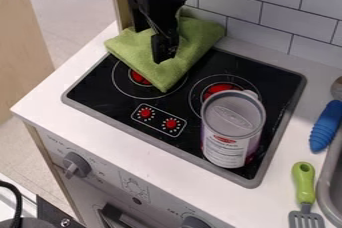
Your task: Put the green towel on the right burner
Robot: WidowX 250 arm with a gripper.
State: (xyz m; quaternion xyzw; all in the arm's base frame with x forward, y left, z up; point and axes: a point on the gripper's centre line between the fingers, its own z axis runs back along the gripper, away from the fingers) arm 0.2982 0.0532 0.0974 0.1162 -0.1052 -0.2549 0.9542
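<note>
Your end effector [152,44] is over the towel at the back left of the stove, its 2 fingers apart with green cloth showing between them. The towel [194,34] lies folded and a bit rumpled across the stove's back-left edge and onto the bench [284,164], with 1 corner reaching forward over part of the left burner [139,77]. So you have it off the right burner [217,89].

What stands in your way is the can [230,127]: it is upright on the right side of the stove [100,84], overlapping the near part of the right burner's ring in your view. The burner's red centre shows just behind the lid. Beside the stove on the right you have a blue handle [326,126] and, nearer you, a spatula [304,184] with a green handle, both near the sink [326,192]. Tiled wall [267,19] runs behind the bench.
</note>
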